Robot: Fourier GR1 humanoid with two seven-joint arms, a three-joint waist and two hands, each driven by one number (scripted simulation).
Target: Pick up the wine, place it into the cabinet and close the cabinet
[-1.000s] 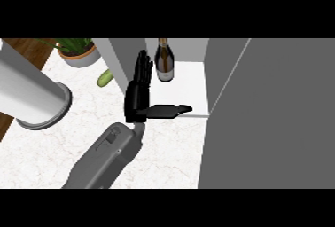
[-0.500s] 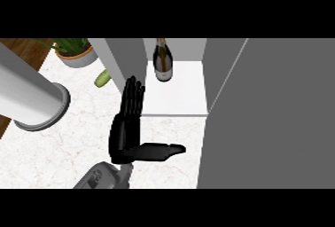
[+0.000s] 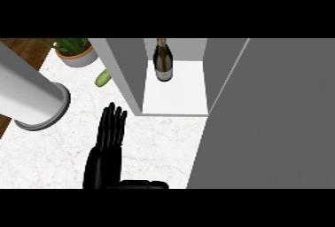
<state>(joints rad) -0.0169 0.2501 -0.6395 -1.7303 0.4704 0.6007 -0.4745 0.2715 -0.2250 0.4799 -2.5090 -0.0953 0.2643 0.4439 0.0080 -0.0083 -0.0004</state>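
The wine bottle, dark with a pale label, stands upright at the back of the open cabinet, on its white floor. The cabinet's door is swung open and fills the right side of the view as a wide grey panel. My left hand lies low over the marble counter, in front of the cabinet's left wall and well short of the bottle. Its fingers are straight and point away from me, the thumb sticks out to the right, and it holds nothing. The right hand does not show.
A thick grey cylinder slants in from the upper left, close to the view. Behind it stand a potted plant and a small green vegetable, left of the cabinet's wall.
The left hand has pulled back from the cabinet's mouth toward the view's lower edge, staying open. Its forearm has slid out of view. The bottle stays put in the cabinet.
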